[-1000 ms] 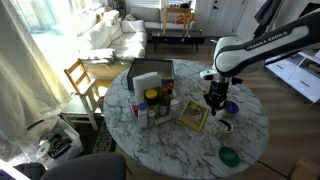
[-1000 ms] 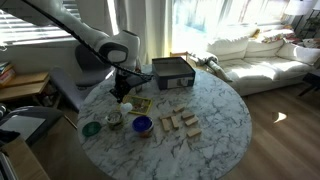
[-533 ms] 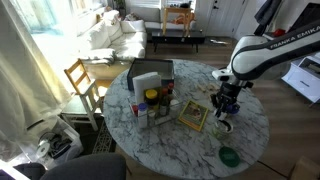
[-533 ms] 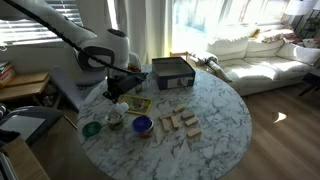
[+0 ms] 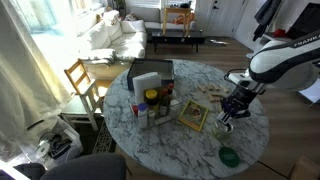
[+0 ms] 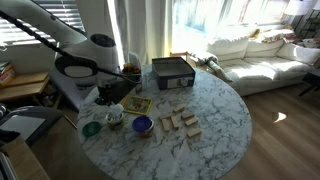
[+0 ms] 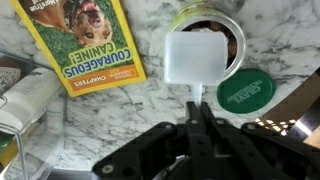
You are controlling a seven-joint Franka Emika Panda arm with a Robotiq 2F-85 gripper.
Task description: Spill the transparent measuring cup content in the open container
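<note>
Gripper (image 7: pixel 198 100) fingers are drawn together in the wrist view, with no gap showing between them. The tips end right at the near edge of a flat whitish tab handle (image 7: pixel 194 58). That edge is pinched between them.

The handle belongs to the transparent measuring cup. It is above an open round tub with dark contents on the white marble round table (image 5: pixel 190 150), directly ahead of the fingertips, handle turned toward the gripper. A flat green round lid (image 7: pixel 250 92) lies just beside the handle on one side. A yellow paperback book with a dog on its cover (image 7: pixel 85 40) lies on the other side, apart from the tub.

In both exterior views the gripper (image 5: pixel 226 117) (image 6: pixel 109 102) hangs low, close over the tub (image 5: pixel 222 126) (image 6: pixel 113 118) near the table edge. The white robot arm (image 5: pixel 280 65) (image 6: pixel 80 60) reaches in from off the table, elbow raised, wrist bent steeply down, fingers pointing at the tabletop. A small blue bowl (image 6: pixel 142 125) stands near the tub. A dark rectangular open box (image 6: pixel 172 72) stands well apart, across the table.
</note>
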